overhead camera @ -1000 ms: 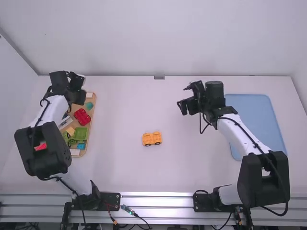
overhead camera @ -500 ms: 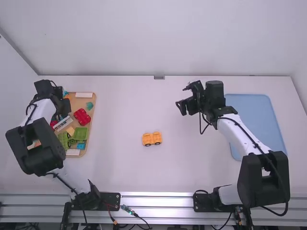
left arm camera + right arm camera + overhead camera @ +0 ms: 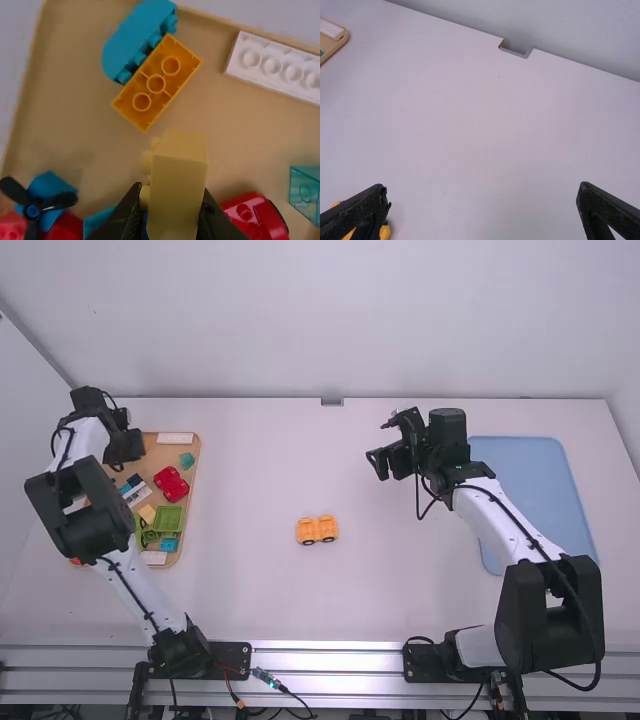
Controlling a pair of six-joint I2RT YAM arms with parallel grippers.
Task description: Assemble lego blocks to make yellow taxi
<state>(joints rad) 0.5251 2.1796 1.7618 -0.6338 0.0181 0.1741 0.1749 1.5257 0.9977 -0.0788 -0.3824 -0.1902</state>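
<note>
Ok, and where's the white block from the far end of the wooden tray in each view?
High view: the white block lies at the far end of the wooden tray.
Left wrist view: the white block lies near the tray's rim, apart from the orange brick.
Right wrist view: the white block is by the tray's rounded corner.
Shared landmark: the teal block, near the white one.
</note>
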